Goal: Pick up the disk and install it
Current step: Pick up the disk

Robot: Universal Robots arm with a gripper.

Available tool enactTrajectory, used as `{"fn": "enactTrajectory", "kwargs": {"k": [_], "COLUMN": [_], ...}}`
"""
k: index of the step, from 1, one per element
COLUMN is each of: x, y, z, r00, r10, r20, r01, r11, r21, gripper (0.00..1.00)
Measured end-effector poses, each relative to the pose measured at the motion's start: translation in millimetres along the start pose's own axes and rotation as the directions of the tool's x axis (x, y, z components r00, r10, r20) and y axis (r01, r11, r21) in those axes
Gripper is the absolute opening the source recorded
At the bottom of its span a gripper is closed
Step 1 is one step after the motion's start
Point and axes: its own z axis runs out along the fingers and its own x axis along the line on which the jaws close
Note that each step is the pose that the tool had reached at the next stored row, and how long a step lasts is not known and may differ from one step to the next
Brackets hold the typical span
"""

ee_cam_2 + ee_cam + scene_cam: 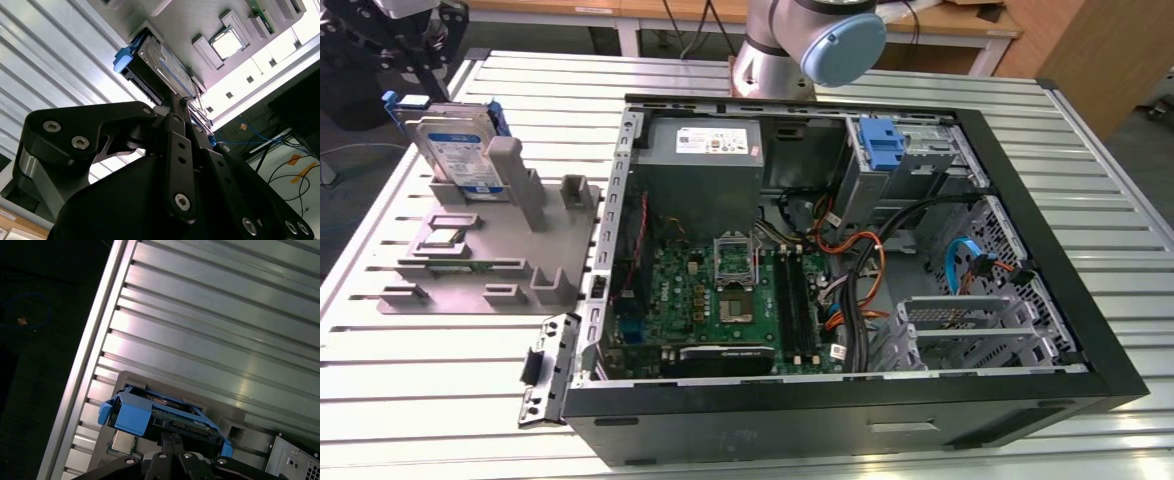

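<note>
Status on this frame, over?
Gripper at the disk's upper edge. Disk upright in the grey fixture, not yet lifted. Computer case open alongside.

Nothing can be read: the disk's (458,150) blue-and-white label and the power supply's (704,165) white label carry print too small to tell.

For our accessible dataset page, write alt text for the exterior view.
A robot gripper is at the top edge of the disk, a silver drive in a blue carrier standing upright in a grey fixture at the exterior view's left of a slatted metal table. Beside it lies an open computer case, motherboard exposed, with the arm's base behind it.
</note>
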Motion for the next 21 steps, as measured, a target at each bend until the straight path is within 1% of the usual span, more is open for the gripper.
{"fn": "enactTrajectory", "kwargs": {"k": [8,10,12,14,17,19,21], "x": [0.0,0.0,0.0,0.0,0.0,0.0,0.0], "y": [0.0,0.0,0.0,0.0,0.0,0.0,0.0], "z": [0.0,0.0,0.0,0.0,0.0,0.0,0.0], "r00": [1.0000,0.9996,0.9981,0.9950,0.9883,0.9819,0.9744], "r10": [-0.005,-0.028,-0.062,-0.100,-0.153,-0.190,-0.225], "r20": [0.0001,0.0001,-0.0001,-0.0002,-0.0004,-0.0004,-0.0003], "r01": [0.005,0.028,0.062,0.100,0.153,0.190,0.225], "r11": [1.0000,0.9996,0.9980,0.9950,0.9883,0.9818,0.9744], "r21": [-0.0006,-0.0014,-0.0025,-0.0038,-0.0057,-0.0070,-0.0082], "gripper": [0.10,0.10,0.10,0.10,0.10,0.10,0.10]}}
